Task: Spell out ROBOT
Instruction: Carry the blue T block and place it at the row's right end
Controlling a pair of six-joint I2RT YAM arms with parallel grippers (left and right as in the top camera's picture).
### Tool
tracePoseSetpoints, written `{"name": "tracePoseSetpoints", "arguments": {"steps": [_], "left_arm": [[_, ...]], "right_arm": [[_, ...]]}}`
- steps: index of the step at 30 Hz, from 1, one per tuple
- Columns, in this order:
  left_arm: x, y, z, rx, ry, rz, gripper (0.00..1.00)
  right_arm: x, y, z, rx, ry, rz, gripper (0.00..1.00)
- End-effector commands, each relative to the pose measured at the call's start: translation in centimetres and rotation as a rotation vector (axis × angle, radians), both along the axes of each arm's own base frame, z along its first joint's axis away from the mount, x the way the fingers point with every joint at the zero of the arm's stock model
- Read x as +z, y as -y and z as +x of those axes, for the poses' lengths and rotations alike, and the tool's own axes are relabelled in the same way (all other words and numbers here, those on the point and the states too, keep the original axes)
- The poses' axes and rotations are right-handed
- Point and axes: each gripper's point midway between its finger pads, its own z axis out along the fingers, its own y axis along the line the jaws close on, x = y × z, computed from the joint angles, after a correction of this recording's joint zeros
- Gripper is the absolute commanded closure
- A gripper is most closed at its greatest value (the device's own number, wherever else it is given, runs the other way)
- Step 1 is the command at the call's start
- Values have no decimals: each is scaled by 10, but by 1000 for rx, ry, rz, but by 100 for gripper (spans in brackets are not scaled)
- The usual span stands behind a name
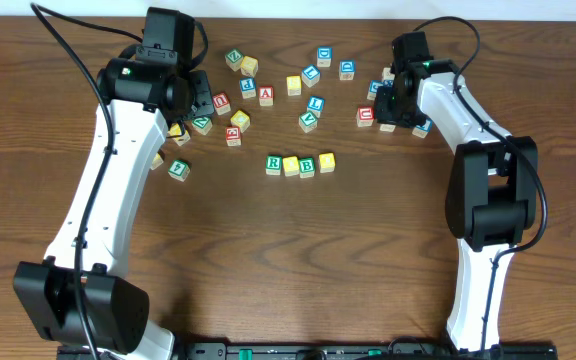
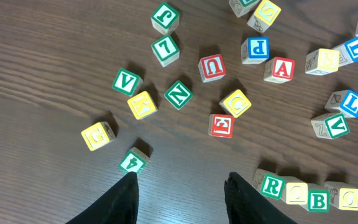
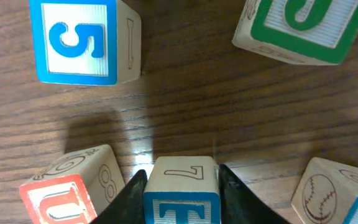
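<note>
Nearest the right wrist camera sat the T cube (image 3: pixel 181 193), its blue letter facing up, pinched by the right tool (image 3: pixel 182 177). One black finger (image 3: pixel 124 202) pressed its left side and the other its right. It stood flat on the desk (image 3: pixel 185 93). Just beside it on the left stood a red U cube (image 3: pixel 61 196), and on the right a baseball cube (image 3: pixel 337 186); whether either touched it could not be told. Farther off lay a blue 5 cube (image 3: pixel 76 40) and a green cube (image 3: pixel 297 25), both well apart from the T cube.

Seen from the left wrist, the left tool (image 2: pixel 180 190) was spread over the desk with nothing between its fingers (image 2: pixel 122 199). A green 4 cube (image 2: pixel 132 161) lay just beside the left-hand fingertip. Right of the other finger ran a row: R cube (image 2: pixel 271 185), yellow cube (image 2: pixel 295 193), B cube (image 2: pixel 318 200) and end yellow cube (image 2: pixel 349 199), each close against the next. Beyond them lay scattered a yellow E cube (image 2: pixel 97 135), a red E cube (image 2: pixel 221 124), a Z cube (image 2: pixel 179 94), a V cube (image 2: pixel 127 81) and, farther still, a red A cube (image 2: pixel 283 68).

From overhead, the row lay mid-desk. The right tool sat in the cluster at the far right, well apart from the row's open end, and its body hid the T cube. The left tool sat over the far-left cluster.
</note>
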Motion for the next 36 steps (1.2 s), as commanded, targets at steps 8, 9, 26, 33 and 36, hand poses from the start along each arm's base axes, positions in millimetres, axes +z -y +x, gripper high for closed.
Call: {"name": "tracePoseSetpoints", "arguments": {"steps": [8, 9, 26, 33, 36], "left_arm": [[-4, -3, 1, 0, -11, 18, 55], [-4, -3, 1, 0, -11, 18, 55], [-4, -3, 1, 0, -11, 17, 55], [-4, -2, 1, 7, -12, 9, 56], [-5, -1, 1, 5, -13, 8, 55]], "right_arm": [[-2, 5, -14, -2, -69, -11, 83], [1, 3, -17, 0, -81, -4, 84], [4, -64, -69, 155, -245, 89, 84], [3, -85, -75, 209, -236, 52, 83], [3, -90, -77, 224, -232, 32, 83]]}}
